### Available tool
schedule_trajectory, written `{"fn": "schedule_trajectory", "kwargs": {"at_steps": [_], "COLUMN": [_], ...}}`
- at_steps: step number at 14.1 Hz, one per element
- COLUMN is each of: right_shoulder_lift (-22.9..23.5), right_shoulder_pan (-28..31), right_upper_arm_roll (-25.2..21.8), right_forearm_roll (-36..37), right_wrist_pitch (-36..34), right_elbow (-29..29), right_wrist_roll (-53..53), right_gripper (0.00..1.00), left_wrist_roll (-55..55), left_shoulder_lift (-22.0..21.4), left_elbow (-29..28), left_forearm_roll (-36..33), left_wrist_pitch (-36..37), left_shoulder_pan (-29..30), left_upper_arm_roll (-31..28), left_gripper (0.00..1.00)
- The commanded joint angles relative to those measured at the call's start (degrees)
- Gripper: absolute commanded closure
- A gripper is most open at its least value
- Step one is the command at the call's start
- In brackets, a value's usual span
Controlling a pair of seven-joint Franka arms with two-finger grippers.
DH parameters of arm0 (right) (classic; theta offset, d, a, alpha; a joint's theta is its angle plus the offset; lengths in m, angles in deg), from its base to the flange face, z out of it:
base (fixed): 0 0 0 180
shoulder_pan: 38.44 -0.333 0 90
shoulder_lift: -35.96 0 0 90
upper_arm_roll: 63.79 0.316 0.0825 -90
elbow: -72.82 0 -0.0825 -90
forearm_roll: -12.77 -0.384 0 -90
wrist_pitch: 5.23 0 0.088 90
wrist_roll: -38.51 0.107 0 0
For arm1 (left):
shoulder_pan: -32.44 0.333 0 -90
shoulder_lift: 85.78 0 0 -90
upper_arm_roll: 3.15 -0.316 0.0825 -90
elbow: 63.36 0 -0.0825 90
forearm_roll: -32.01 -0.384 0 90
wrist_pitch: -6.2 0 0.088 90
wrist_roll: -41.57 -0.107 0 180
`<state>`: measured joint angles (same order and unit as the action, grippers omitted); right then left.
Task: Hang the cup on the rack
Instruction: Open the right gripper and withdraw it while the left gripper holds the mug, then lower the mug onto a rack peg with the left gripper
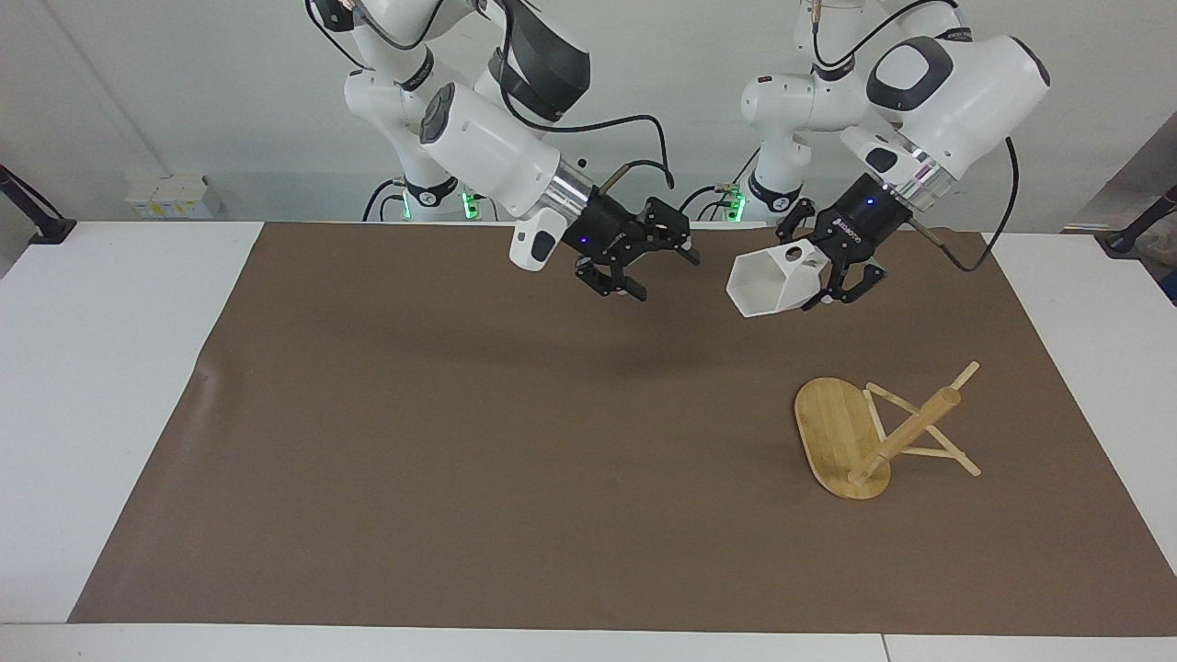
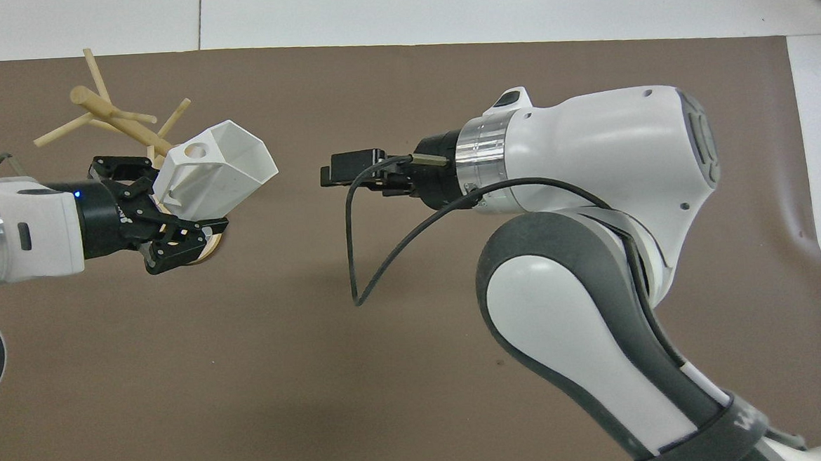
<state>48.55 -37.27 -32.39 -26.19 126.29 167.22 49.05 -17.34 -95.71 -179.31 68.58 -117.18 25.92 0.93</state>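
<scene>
Brown paper matting (image 1: 515, 441) covers the white table (image 1: 101, 368) under both arms, with a pale wall at the top of the facing view. Up in the air at the upper right of that view, the left hand (image 1: 841, 280) is clenched on the white faceted cup (image 1: 771, 283) — its fingers grip the handle end, and the cup lies tipped on its side, its hexagonal mouth turned toward the right arm. Just across a clear gap, near the upper middle of the view, the right hand (image 1: 644, 267) hangs over the mat with its fingers spread and nothing in them. Below the cup in the facing view, at the lower right, the bamboo mug rack (image 1: 869, 439) stands on its oval base on the mat — untouched, its pegs bare. In the overhead view the cup (image 2: 221, 173) overlaps the rack (image 2: 106, 116) at the upper left.
</scene>
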Motion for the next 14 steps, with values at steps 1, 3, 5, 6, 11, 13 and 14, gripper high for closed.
{"fn": "schedule_trajectory", "kwargs": {"at_steps": [1,3,5,6,11,13,14], "right_shoulder_lift": [-3.2,-4.8,-5.5,-5.6,-6.8,-6.9,-7.0], "right_shoulder_pan": [0.7,0.7,0.7,0.7,0.7,0.7,0.8], "right_upper_arm_roll": [-3.7,-6.8,-10.1,-12.2,-22.9,-27.6,-29.5], "right_forearm_roll": [5.1,12.7,19.5,22.3,32.3,34.7,36.5], "right_wrist_pitch": [-1.0,-1.5,-6.0,-8.5,-12.7,-15.0,-15.4], "right_elbow": [2.7,5.9,6.4,6.4,6.4,6.5,6.4], "right_wrist_roll": [0.3,-0.2,-0.1,-0.2,-2.4,-5.2,-6.5], "right_gripper": [0.00,0.00,0.00,0.00,0.00,0.00,0.00], "left_wrist_roll": [8.3,12.1,13.6,15.7,23.1,25.8,27.5], "left_shoulder_lift": [-1.6,-0.5,1.1,1.7,8.4,10.0,10.5], "left_elbow": [-2.8,-3.8,-4.4,-4.5,-3.9,-3.7,-3.7], "left_forearm_roll": [-3.8,-4.1,-4.2,-4.2,-8.1,-8.1,-8.1], "left_wrist_pitch": [-5.1,-8.8,-12.3,-13.3,-22.0,-23.4,-24.0], "left_shoulder_pan": [-0.7,-0.7,-0.7,-0.7,-1.9,-1.9,-1.9], "left_upper_arm_roll": [-0.2,-0.2,-0.2,-0.2,-0.1,-0.1,-0.1], "left_gripper": [1.00,1.00,1.00,1.00,1.00,1.00,1.00]}}
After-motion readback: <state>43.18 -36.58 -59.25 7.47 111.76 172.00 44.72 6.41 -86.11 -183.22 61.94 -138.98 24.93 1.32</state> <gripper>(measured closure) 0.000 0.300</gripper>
